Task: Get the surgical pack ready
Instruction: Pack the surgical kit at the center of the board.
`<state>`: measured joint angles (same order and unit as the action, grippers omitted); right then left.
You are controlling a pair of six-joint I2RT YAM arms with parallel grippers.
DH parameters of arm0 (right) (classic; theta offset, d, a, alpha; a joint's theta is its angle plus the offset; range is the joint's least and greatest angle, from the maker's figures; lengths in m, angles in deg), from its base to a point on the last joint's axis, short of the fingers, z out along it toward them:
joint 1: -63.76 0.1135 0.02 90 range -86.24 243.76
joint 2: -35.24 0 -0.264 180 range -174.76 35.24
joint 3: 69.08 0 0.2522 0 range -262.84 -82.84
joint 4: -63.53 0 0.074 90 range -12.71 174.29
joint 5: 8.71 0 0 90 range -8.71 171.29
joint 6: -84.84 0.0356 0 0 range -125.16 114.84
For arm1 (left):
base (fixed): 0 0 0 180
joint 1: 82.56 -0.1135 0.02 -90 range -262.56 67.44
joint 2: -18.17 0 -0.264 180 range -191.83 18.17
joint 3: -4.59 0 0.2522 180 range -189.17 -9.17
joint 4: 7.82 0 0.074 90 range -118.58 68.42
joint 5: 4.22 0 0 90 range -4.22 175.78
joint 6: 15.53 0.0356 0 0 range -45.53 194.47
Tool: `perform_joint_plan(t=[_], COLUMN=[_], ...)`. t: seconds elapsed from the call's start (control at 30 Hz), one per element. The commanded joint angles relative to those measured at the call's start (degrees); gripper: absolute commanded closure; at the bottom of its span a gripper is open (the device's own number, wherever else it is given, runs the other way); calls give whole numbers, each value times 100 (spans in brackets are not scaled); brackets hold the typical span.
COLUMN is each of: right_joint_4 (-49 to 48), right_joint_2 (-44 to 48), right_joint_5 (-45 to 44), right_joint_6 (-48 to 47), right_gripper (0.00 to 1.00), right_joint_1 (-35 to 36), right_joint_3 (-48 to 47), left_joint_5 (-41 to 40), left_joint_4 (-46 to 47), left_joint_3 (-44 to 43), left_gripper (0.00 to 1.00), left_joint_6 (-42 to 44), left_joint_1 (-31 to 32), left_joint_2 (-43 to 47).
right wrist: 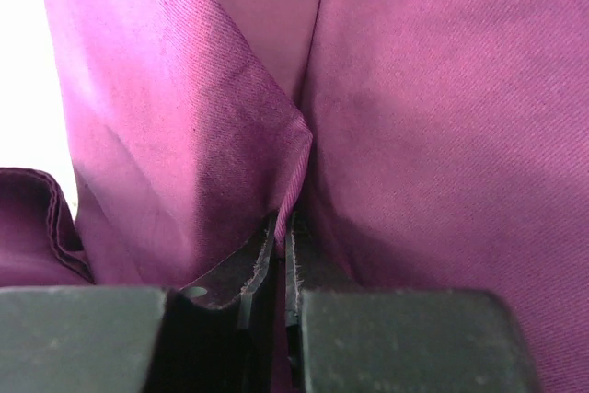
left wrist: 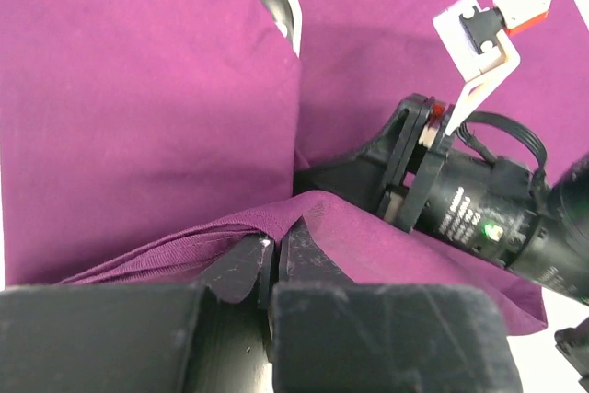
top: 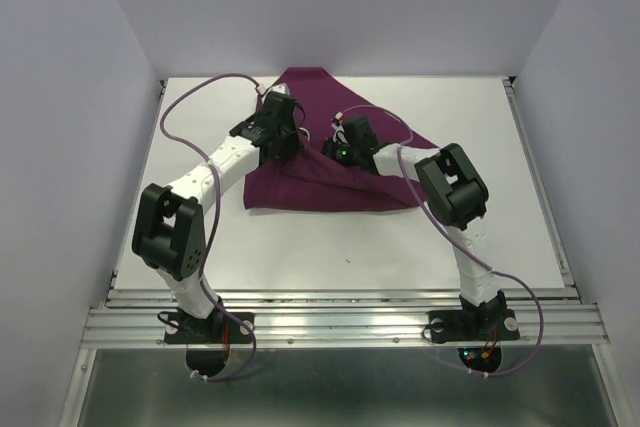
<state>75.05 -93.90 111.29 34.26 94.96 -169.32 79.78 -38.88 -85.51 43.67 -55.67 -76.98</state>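
Note:
The surgical pack (top: 300, 187) is a large deep-purple cloth lying partly folded at the middle back of the table. My left gripper (top: 290, 137) is over its left part and my right gripper (top: 333, 147) is just to the right, the two close together. In the left wrist view the left gripper (left wrist: 276, 244) is shut on a hemmed fold of the cloth (left wrist: 138, 117). In the right wrist view the right gripper (right wrist: 283, 223) is shut on a raised edge of the cloth (right wrist: 442, 117), which hangs in folds on both sides.
A shiny steel tray (left wrist: 281, 2) peeks out from under a fold in the middle of the cloth. The right arm's wrist (left wrist: 469, 209) with its purple cable lies close beside my left fingers. The white table (top: 480, 127) shows around the cloth.

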Motion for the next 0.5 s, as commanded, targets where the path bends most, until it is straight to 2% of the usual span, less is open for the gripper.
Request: perform_joint_plan(t=[0.0, 0.47], right_joint_4=[57, 180], right_joint_2=[170, 188], right_joint_5=[-38, -135], right_joint_6=[-92, -189], right_gripper=[99, 99], right_joint_1=[97, 97], right_joint_3=[122, 228], left_joint_5=[125, 407], left_joint_4=[420, 579], left_joint_3=[-531, -979], left_gripper=[100, 100], left_joint_6=[444, 813], left_joint_1=[-44, -149], left_joint_2=[-170, -1268])
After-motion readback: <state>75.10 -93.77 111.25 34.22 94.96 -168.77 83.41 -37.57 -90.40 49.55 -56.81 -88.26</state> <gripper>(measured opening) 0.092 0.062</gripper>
